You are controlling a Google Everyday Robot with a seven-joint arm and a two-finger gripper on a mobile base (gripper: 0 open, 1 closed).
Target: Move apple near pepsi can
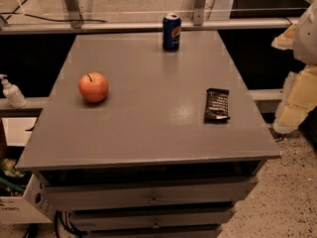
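On the grey worktop (148, 138) the apple (93, 87) sits at the left, well apart from the pepsi can (171, 32) upright at the far edge, while the claw (297, 100) hangs beyond the right side, and I cannot tell its state.

The gripper (298, 90), at the right edge, looks cream-yellow and blocky.

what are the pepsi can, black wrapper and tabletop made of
Pepsi can: likely metal, silver rim, glossy print. Wrapper: seemingly plastic film, shiny black. Tabletop: grey, smooth, faint sheen; laminate or painted metal, unclear. Gripper in view.
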